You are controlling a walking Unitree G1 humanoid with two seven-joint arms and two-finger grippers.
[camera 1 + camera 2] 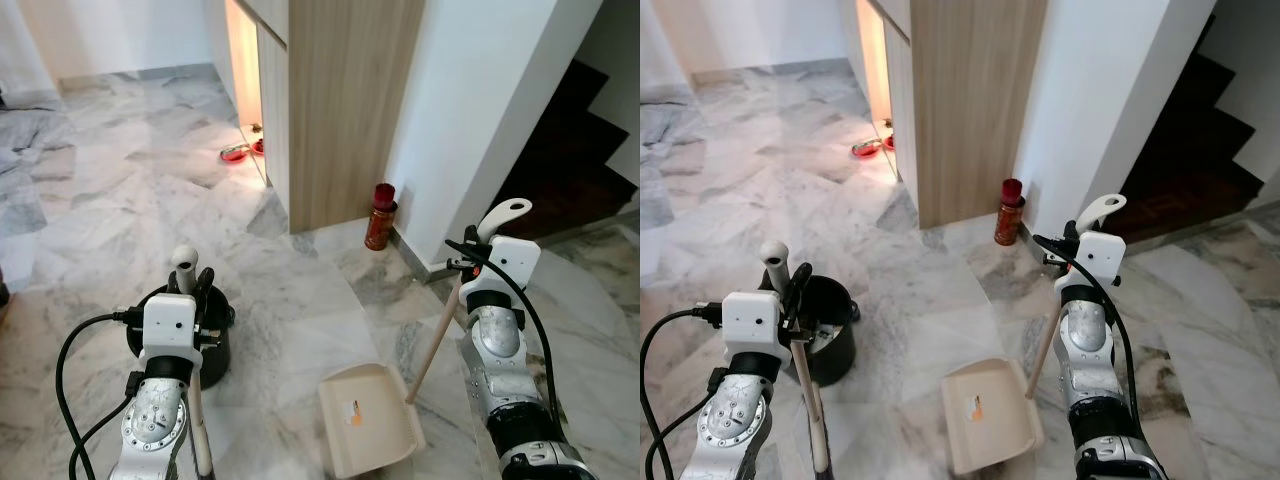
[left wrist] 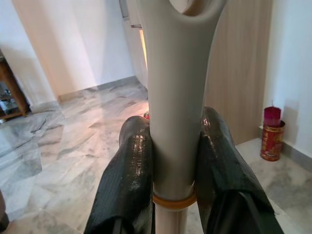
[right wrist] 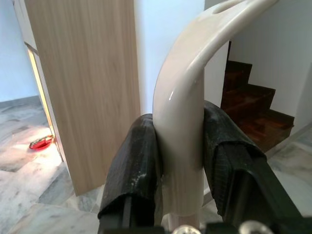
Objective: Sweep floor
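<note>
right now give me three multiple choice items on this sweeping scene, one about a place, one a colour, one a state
1. Where does the dustpan rest?
A. on the stair steps
B. on the marble floor between the two arms
C. inside the wooden cabinet

2. What colour is the canister standing by the white wall?
A. red
B. blue
C. green

3. What is the right pincer doing?
A. hanging open beside the handle
B. shut on the dustpan handle
C. pressing on the floor

Answers:
1. B, the eye views show the beige pan flat on the marble floor, ahead of the robot between its arms.
2. A, it is red with a dark red cap, at the foot of the wall beside the wooden cabinet.
3. B, the right wrist view shows both black fingers clamped against the pale curved handle.
</note>
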